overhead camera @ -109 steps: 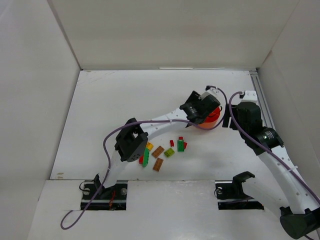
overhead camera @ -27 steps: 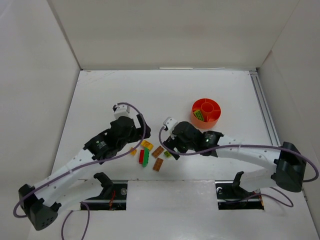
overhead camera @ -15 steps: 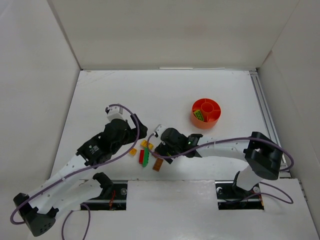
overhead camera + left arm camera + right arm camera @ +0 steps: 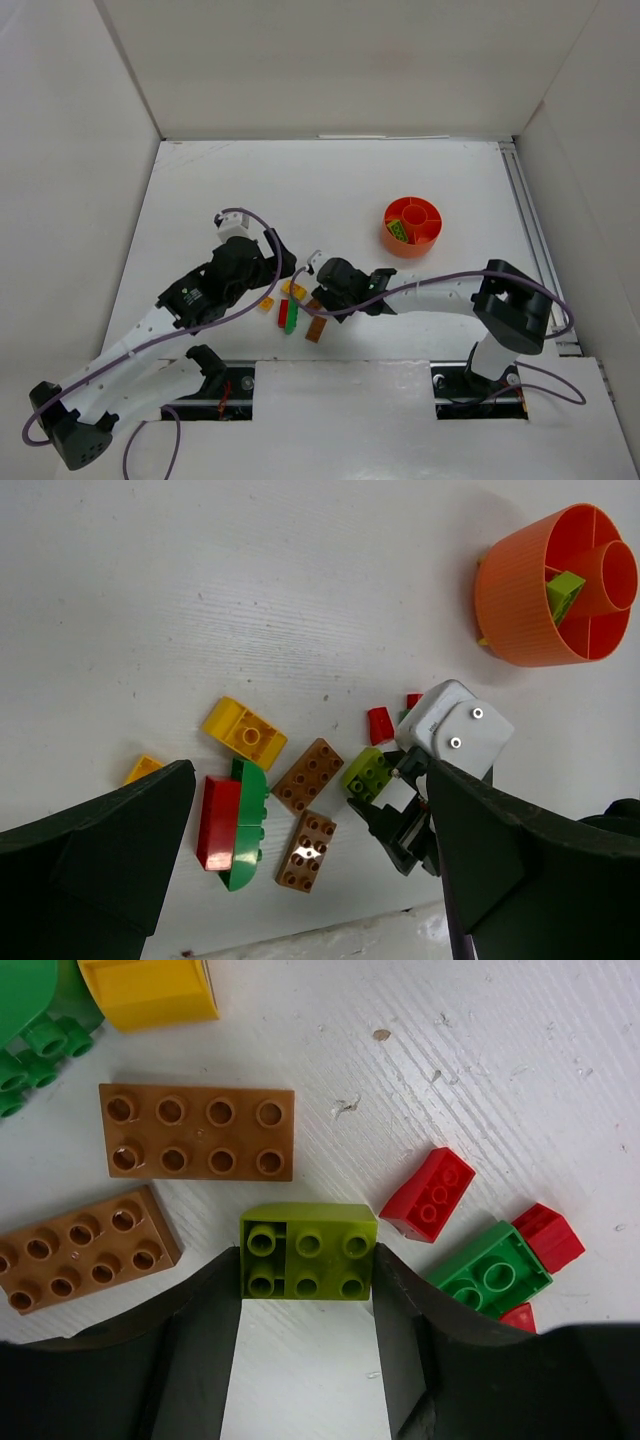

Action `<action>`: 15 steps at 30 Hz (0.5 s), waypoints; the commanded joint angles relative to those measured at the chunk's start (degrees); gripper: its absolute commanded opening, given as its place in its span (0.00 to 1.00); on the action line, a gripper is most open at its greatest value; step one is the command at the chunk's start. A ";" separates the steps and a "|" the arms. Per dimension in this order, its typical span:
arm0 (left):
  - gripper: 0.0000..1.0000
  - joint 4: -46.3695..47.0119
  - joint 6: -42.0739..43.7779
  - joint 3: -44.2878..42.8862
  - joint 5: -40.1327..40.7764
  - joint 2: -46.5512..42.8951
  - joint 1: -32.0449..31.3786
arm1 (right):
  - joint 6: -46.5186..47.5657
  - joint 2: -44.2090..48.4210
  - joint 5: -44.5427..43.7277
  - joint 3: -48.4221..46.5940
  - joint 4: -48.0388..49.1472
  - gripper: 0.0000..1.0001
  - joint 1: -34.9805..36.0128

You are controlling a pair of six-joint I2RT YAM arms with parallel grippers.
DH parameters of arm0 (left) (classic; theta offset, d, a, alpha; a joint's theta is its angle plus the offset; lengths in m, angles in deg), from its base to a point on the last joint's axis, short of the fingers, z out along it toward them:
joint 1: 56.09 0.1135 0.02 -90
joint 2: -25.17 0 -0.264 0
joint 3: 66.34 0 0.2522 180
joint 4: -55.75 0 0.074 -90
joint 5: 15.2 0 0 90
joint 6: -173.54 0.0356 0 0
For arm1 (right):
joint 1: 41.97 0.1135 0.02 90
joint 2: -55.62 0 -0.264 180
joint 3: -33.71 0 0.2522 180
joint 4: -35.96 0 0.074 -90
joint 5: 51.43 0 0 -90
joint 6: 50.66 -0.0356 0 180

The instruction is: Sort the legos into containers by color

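Loose legos lie in a cluster near the front of the table. My right gripper (image 4: 307, 1260) is down on the table, shut on a lime brick (image 4: 307, 1253) with a finger pressed against each side. Around it lie two brown plates (image 4: 196, 1132) (image 4: 85, 1250), a yellow brick (image 4: 148, 990), a red brick (image 4: 430, 1195) and a green brick (image 4: 490, 1270). My left gripper (image 4: 310, 780) hovers open above the cluster, holding nothing. The orange bowl (image 4: 400, 245) stands at the back right, with a lime brick (image 4: 565, 588) in one compartment.
A red brick (image 4: 219, 821) joined to a green one (image 4: 248, 825) lies at the cluster's left, with a small orange piece (image 4: 144, 770) beyond. The table's front edge runs just below the bricks. White walls enclose the table on three sides.
My right arm slid a little left over the cluster and its fingers closed in on the lime brick. The left arm has moved back left from the bowl and opened wider.
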 commanded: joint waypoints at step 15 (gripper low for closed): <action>1.00 2.32 1.53 -0.44 -0.65 1.82 0.15 | -4.16 14.64 -18.32 -8.10 -13.08 0.45 -4.88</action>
